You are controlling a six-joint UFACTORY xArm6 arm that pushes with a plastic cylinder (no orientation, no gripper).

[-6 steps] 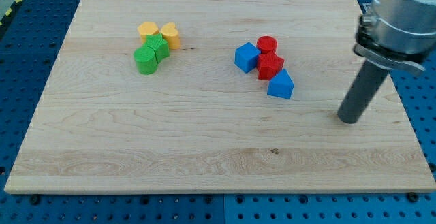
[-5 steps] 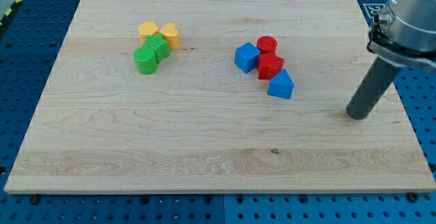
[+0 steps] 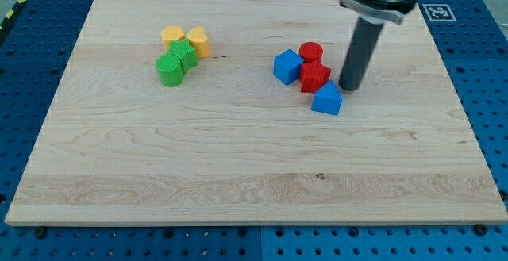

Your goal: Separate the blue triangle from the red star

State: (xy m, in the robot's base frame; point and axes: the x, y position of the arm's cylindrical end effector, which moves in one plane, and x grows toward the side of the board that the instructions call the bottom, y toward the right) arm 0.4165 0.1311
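Note:
The blue triangle (image 3: 326, 100) lies right of the board's middle, its upper left touching the red star (image 3: 314, 76). A red cylinder (image 3: 311, 53) sits just above the star and a blue cube (image 3: 287, 66) touches the star's left. My tip (image 3: 348, 86) rests on the board just right of the red star and just above the blue triangle's upper right, very close to both.
A second cluster sits at the upper left: a yellow hexagon-like block (image 3: 171, 36), a yellow block (image 3: 198, 40), a green block (image 3: 185, 55) and a green cylinder (image 3: 168, 70). The wooden board (image 3: 238, 174) lies on a blue perforated table.
My tip has moved from the board's right edge leftward and upward to beside the red star and blue triangle. No block has visibly moved.

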